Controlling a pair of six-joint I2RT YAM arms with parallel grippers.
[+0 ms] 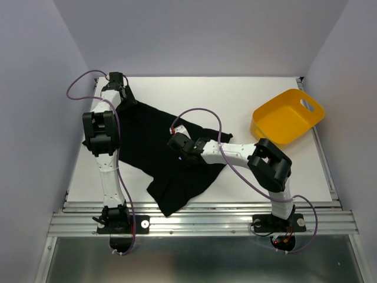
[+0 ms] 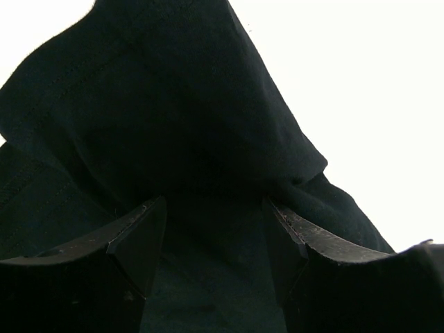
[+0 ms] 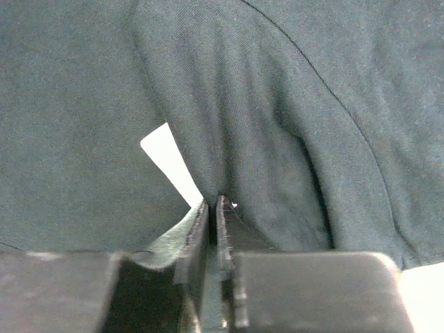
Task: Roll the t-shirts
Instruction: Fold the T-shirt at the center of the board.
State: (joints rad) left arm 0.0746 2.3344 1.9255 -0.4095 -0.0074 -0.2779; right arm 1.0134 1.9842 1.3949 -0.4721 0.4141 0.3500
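Nearest, the right arm's jaws press together on a fold of the black t-shirt (image 3: 277, 104), which lies rumpled across the white desk (image 1: 235, 94) (yellow tub (image 1: 287, 121) well apart), while the left jaws stand spread over its far corner; flattening first would likely roll neater.

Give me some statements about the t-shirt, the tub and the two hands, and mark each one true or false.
1. The yellow tub stands on the table, apart from the t-shirt. True.
2. The t-shirt is already rolled up. False: it lies spread out, with wrinkles.
3. The right hand is pinched on a fold of the t-shirt. True.
4. The left hand is shut tight. False: its fingers stand apart, with cloth between them.
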